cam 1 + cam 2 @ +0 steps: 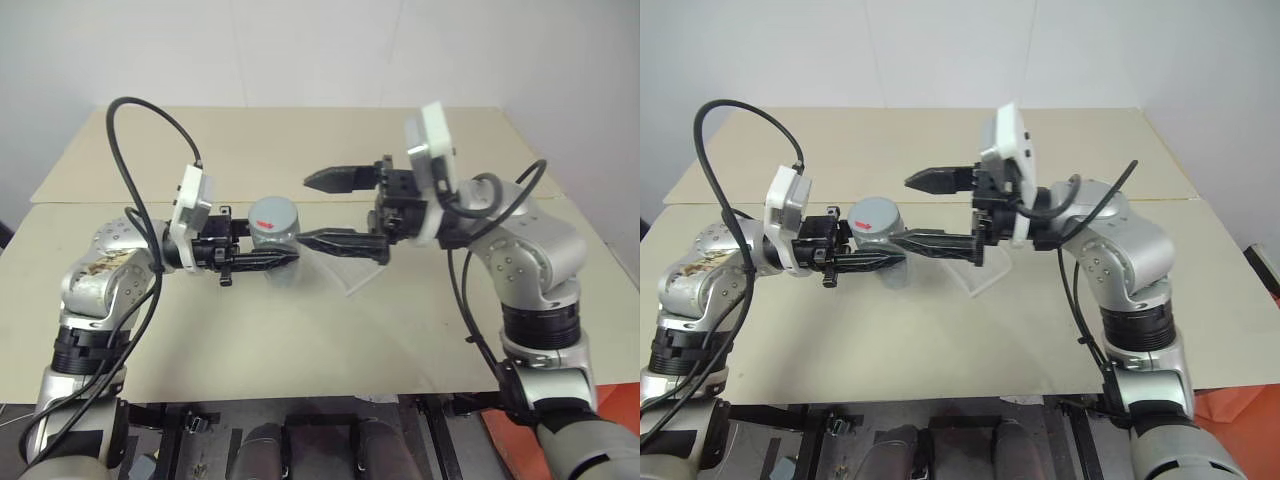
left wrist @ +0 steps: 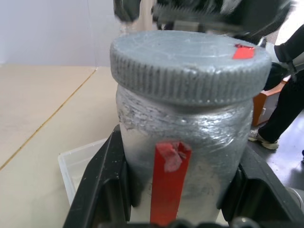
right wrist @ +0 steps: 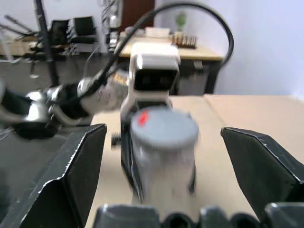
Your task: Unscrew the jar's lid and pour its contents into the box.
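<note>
My left hand (image 1: pixel 262 256) gripped the jar (image 2: pixel 183 161) upright above the worktop (image 1: pixel 300 330), lid (image 1: pixel 274 216) on. My right hand (image 1: pixel 335 210) faced it, fingers spread wide on either side, not touching. The box (image 1: pixel 352 268) sat just below the right hand.

It looks like a robotics lab or office: a plain beige table (image 1: pixel 300 340) by white walls, with desks (image 3: pixel 190 52), black chairs (image 3: pixel 71 28) and a potted plant (image 3: pixel 180 21) behind.
</note>
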